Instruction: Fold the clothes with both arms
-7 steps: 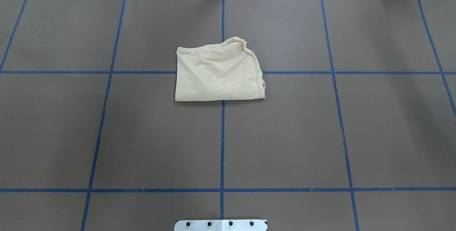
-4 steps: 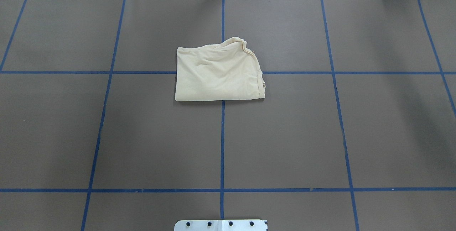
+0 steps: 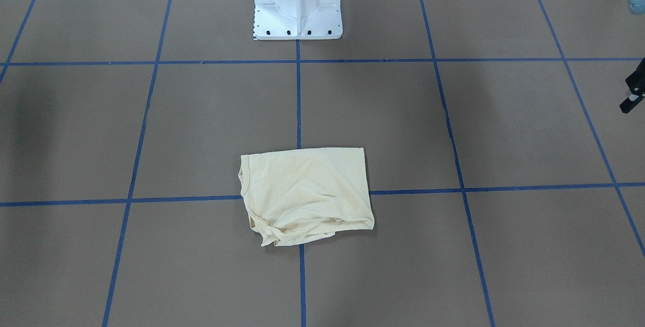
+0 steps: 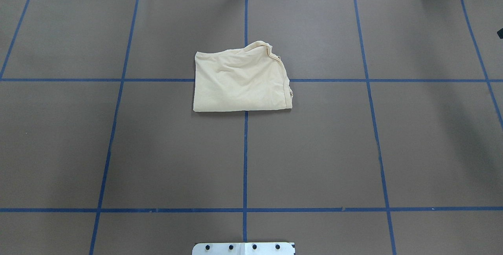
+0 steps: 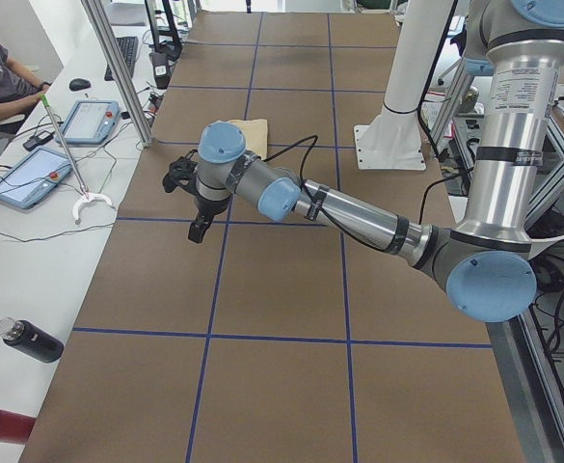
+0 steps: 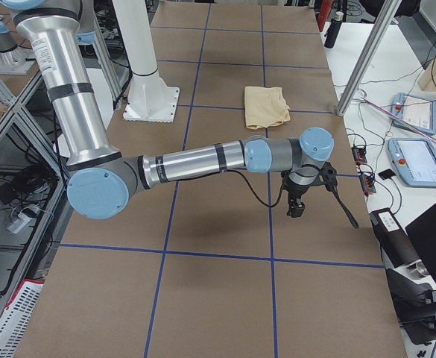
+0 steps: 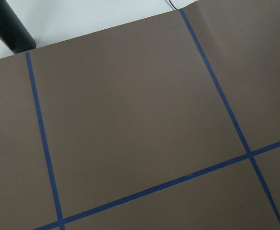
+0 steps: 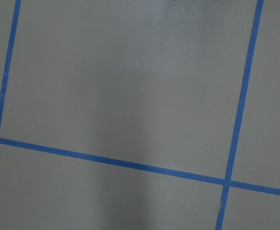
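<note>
On the middle of the brown table cover [image 4: 314, 149], your shirt [image 4: 239, 84] lies folded to a rough rectangle, plain side up. It straddles the crossing of the centre blue tape line [image 4: 245, 160] and a cross line. Overhead view: robot-side edge straight, far edge lumpy, neckline seam curving down the right side. Front-facing view adds what overhead flattens: the operator-side edge is bunched and layered, with one corner poking out past the rest. White pedestal base [image 3: 297, 4] sits on the same centre line, well apart from the shirt.

Arms: overhead catches only a black sliver at the right edge, front-facing a bit of black gripper and a blue joint cap there. Side views give you the rest. Left arm [image 5: 359, 217] is stretched out high over the table, left gripper [image 5: 198, 228] hanging above bare cover toward the table's left end, well apart from the shirt. Right arm [image 6: 195, 160] is posed much the same at the other end, right gripper [image 6: 296, 203] over bare cover, also well apart from the shirt.

Fingers: fully open on both. Both wrist cams show only cover and tape, plus a black bottle [image 7: 8, 26] in the left cam's top corner. Neither gripper touches the shirt.
</note>
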Controlling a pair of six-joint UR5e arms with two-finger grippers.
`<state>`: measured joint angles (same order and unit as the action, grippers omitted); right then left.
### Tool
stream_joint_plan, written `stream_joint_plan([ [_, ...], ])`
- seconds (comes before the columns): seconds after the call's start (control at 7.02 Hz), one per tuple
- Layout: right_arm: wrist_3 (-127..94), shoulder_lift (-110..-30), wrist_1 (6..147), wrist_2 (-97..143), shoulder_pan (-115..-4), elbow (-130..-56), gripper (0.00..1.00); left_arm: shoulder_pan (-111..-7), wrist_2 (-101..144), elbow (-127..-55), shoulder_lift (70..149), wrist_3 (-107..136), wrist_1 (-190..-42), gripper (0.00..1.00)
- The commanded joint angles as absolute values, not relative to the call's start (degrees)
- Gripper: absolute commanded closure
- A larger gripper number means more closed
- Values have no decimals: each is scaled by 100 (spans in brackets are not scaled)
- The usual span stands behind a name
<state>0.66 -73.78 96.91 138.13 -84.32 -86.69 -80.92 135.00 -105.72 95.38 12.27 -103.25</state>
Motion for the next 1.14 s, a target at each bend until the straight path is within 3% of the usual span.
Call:
stream_joint_plan([
  [0.0, 26, -7592, 9650, 13808, -8429, -8884, 0, -8051, 13561, -10530, 9475, 1274, -10345, 0],
  [1.0, 18, -7594, 9677, 13817, -8437, -9008, 0, -8033, 13561, -10529, 9483, 1283, -10354, 0],
])
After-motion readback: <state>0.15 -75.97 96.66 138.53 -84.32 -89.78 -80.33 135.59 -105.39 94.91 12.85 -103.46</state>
